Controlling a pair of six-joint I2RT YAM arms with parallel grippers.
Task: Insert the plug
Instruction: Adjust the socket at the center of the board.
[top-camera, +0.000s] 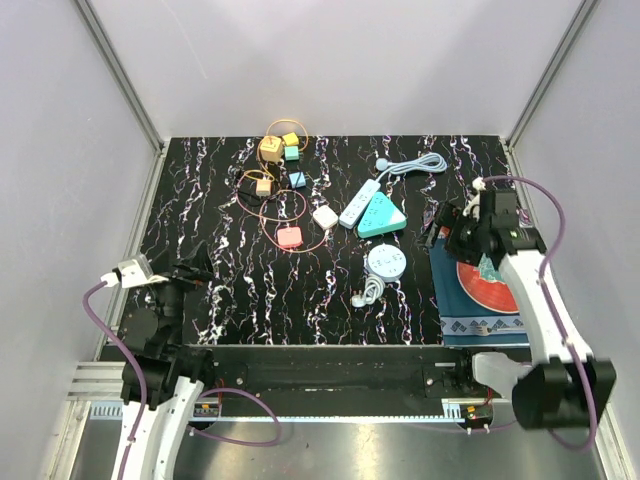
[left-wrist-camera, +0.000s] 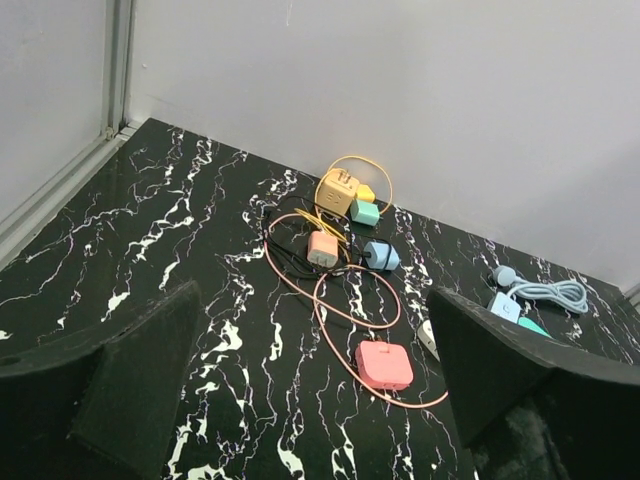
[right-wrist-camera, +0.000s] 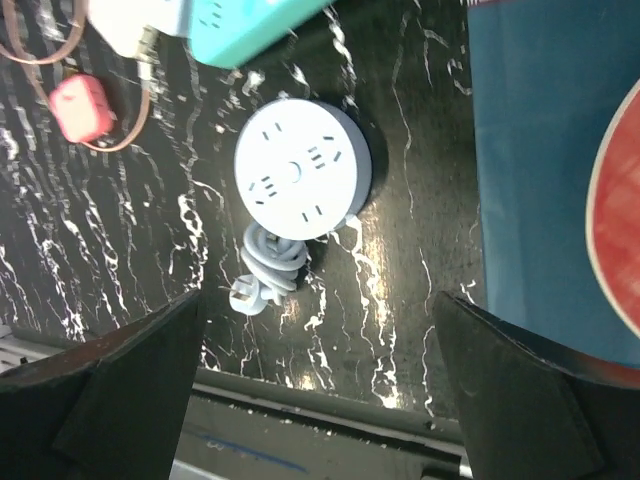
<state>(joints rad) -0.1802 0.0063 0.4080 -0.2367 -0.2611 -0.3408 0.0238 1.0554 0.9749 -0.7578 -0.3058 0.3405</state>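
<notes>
Black marbled table (top-camera: 250, 285) is sitting between white walls (top-camera: 330, 60). Left gripper (left-wrist-camera: 310, 400) and right gripper (right-wrist-camera: 318, 385) are both hanging wide apart, empty. The plug (right-wrist-camera: 245, 297) is lying just beside the round socket (right-wrist-camera: 300, 170), untouched.

The pale grey plug (right-wrist-camera: 247, 297) lies loose on the bench (right-wrist-camera: 390, 290), its cord (right-wrist-camera: 272, 252) coiled, just beside the round socket (right-wrist-camera: 303, 170), whose outlets face up.
</notes>
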